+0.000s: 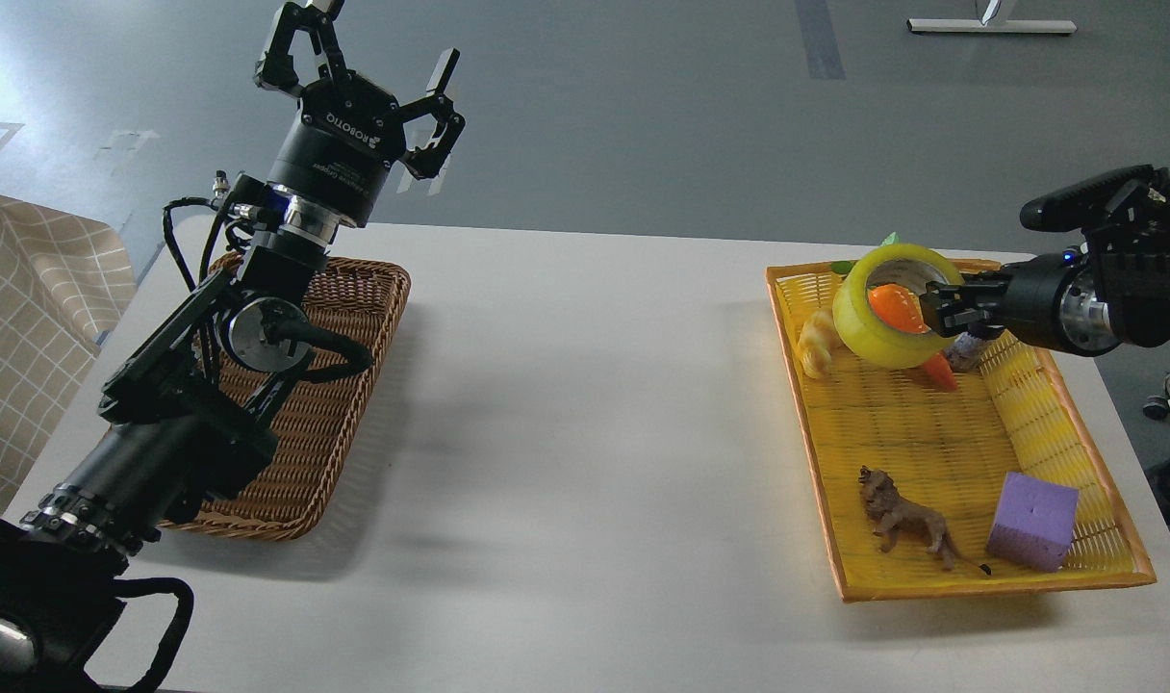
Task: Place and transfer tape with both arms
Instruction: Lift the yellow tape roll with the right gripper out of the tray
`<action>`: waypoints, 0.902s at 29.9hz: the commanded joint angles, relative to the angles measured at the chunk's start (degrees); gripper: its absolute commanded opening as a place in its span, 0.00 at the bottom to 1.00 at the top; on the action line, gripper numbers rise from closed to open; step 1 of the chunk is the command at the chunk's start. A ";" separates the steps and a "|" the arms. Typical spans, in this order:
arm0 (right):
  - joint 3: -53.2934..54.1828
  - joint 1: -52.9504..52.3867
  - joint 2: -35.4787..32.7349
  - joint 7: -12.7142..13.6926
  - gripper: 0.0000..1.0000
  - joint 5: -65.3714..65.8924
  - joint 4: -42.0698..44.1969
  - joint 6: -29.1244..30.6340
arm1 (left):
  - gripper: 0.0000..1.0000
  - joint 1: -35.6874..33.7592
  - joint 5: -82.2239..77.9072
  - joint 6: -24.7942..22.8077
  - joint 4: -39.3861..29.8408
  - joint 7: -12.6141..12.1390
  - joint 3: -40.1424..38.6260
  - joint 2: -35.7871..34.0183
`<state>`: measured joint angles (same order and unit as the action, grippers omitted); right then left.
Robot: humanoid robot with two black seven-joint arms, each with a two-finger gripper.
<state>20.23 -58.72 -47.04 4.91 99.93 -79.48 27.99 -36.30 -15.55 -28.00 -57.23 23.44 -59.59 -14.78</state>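
Note:
The yellow tape roll [874,332] hangs in the air above the far end of the yellow basket [941,577], tilted with its core facing me. My right gripper [936,310] comes in from the right and is shut on the roll's right wall, one finger inside the core. My left gripper [359,72] is raised high above the far end of the brown wicker basket [340,385], fingers spread open and empty.
In the yellow basket lie a croissant [814,345], a carrot [936,371] partly behind the roll, a small jar [968,351], a toy lion [902,520] and a purple foam cube [1032,520]. A checked cloth [27,318] is at the left.

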 commanded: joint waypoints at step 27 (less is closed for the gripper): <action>-3.78 -3.68 33.77 0.01 0.00 0.79 15.23 0.01 | 0.98 -0.35 -0.09 0.00 0.02 -0.06 0.09 0.10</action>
<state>18.52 -62.22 -15.02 5.03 100.67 -65.28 28.00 -36.65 -15.55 -28.00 -57.22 23.38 -59.60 -14.68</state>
